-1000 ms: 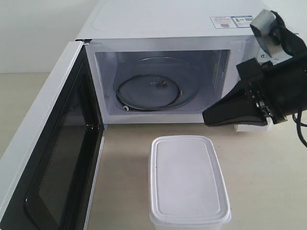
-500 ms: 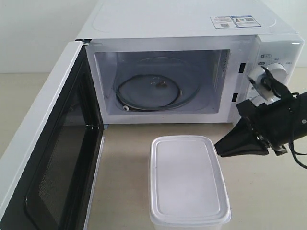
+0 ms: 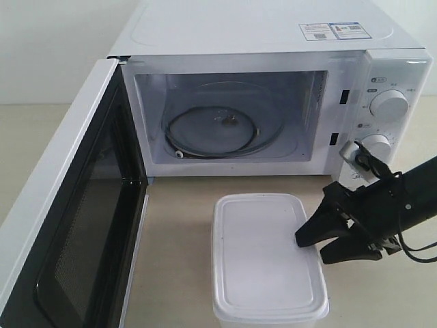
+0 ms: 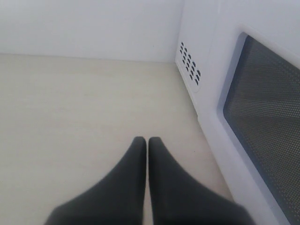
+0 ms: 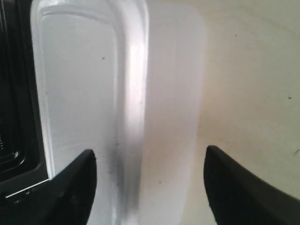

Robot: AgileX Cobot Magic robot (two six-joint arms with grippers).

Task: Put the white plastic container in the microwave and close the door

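Note:
The white plastic container point(image 3: 266, 256) stands lidded on the table in front of the microwave point(image 3: 273, 41), whose door point(image 3: 68, 205) hangs wide open on the left. My right gripper point(image 3: 311, 247) is open at the container's right rim, one finger over the lid, the other beside its wall. The right wrist view shows the container point(image 5: 122, 93) between the spread fingertips point(image 5: 79, 168), with my right gripper point(image 5: 149, 161) holding nothing. My left gripper point(image 4: 147, 141) is shut and empty over bare table, beside the microwave's outer side point(image 4: 206, 56); it is out of the exterior view.
Inside the oven cavity lies a glass turntable with a roller ring point(image 3: 215, 130). Two dials point(image 3: 388, 104) sit on the control panel just behind my right arm. Vent holes point(image 4: 190, 63) and a meshed panel point(image 4: 267, 112) mark the surfaces beside my left gripper.
My right gripper has come down from in front of the control panel to the container's right rim and has opened. The container, the door and the microwave have stayed put.

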